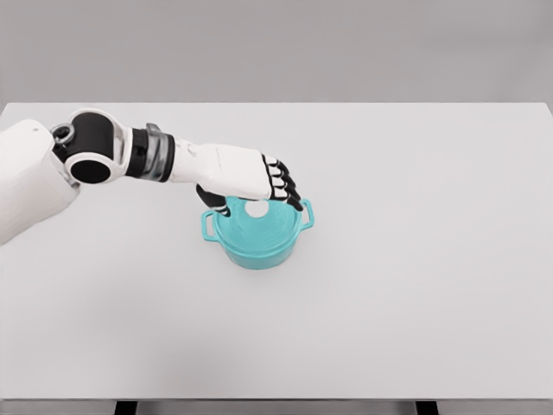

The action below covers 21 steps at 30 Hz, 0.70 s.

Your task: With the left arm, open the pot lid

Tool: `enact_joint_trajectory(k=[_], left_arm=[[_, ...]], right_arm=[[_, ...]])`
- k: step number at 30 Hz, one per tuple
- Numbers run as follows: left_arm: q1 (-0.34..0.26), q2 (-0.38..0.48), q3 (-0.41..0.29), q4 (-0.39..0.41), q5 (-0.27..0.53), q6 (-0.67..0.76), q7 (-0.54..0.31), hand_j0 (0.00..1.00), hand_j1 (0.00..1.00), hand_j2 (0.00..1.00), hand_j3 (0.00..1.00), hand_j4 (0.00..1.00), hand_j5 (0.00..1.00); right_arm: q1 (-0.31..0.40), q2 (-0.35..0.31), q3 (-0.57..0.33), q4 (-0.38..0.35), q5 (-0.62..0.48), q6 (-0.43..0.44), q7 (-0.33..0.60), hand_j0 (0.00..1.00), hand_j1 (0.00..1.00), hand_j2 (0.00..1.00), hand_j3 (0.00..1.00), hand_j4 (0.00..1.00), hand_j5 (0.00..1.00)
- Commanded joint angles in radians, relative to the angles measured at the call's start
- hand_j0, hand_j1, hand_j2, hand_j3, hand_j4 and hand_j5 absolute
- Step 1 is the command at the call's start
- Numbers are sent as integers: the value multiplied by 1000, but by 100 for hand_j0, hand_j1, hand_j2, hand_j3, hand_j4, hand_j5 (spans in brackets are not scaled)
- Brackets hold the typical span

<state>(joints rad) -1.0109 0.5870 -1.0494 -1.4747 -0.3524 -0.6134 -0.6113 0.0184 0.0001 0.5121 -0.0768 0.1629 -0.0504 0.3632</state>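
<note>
My left hand [259, 183] sits over the teal pot [257, 233] mid-table, fingers curled down around the white lid knob [257, 208]; can't confirm contact; risk as I see it: shallow pinch slips, or lid [256, 226] drags the pot sideways when lifted.

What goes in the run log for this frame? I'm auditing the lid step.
left hand: over lid, grasp unclear | lid: on pot | right arm: not in view
</note>
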Motion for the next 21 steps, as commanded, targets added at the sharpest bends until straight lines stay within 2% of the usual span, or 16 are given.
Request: enact_joint_trajectory(k=[1,7,13,18,21], left_arm=[[0,1,-6,-1,4,3,0,90,90,90,90,90,90],[0,1,-12,2,3,3,0,87,87,87,87,87,87],[-2,1,-23,1,4,3,0,77,77,77,77,77,77],[-2,1,-24,1,4,3,0,76,76,76,76,76,76],[-3,1,-26,2,3,3,0,72,72,72,72,72,72]], right_arm=[[0,0,0,0,0,0,0,100,100,100,100,100,100],[0,0,0,0,0,0,0,100,100,100,100,100,100],[0,0,0,0,0,0,0,100,100,100,100,100,100],[0,0,0,0,0,0,0,100,100,100,100,100,100],[0,0,0,0,0,0,0,100,100,100,100,100,100]])
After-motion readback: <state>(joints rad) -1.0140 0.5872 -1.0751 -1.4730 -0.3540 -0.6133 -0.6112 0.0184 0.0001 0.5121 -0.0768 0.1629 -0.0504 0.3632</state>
